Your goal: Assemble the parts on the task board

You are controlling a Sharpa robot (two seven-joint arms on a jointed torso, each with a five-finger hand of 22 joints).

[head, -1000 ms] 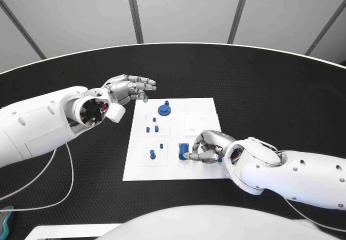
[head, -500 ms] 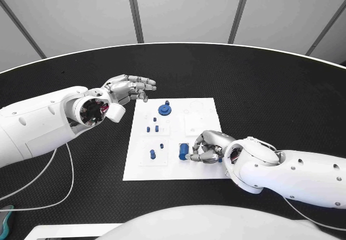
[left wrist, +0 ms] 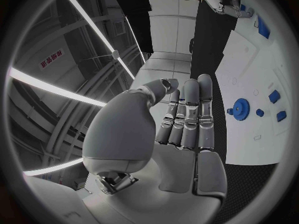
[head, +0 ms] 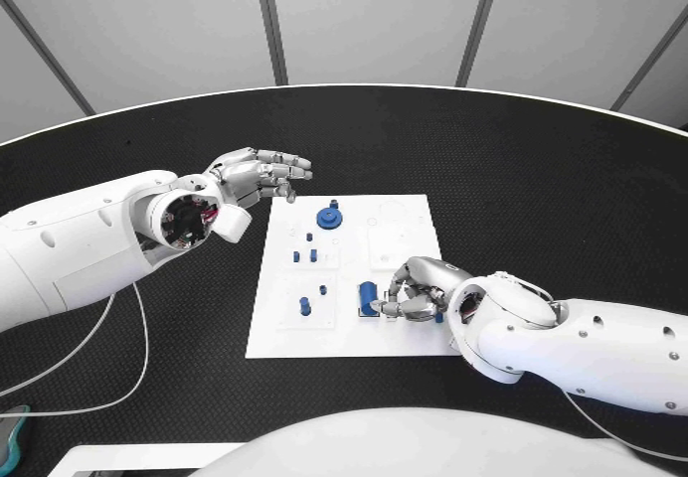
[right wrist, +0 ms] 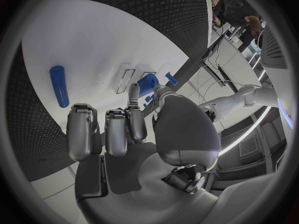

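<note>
The black table [head: 574, 179] carries the white task board [head: 395, 214] at its middle, a long plate running away from the robot, with the two white arms coming in on either side of it. The left hand [head: 258, 176] hangs above the table just off the board's far left corner, palm bare and fingers loosely curved side by side — it holds nothing and touches nothing. The right hand [head: 416, 290] is low over the near right part of the board, fingers curled in toward a blue block [head: 367, 297] that stands near the board's middle line; the wrist camera shows its fingertips [right wrist: 133, 92] right against that block [right wrist: 147, 83], though whether the block is actually pinched or merely touched I cannot tell. A blue gear-like disc [head: 328, 218] sits at the far end of the board, small blue pegs [head: 308, 238] stand in a cluster just nearer than it, and two more small pieces [head: 304, 306] sit at the near left. A blue cylinder [right wrist: 59, 85] lies on its side on the board, apart from the rest. Judging by this, the assembly is partly along: several pegs look seated upright, while the block under the right hand, the lying cylinder and probably the disc are not yet in final places — most of the fitting seems left to do.
</note>
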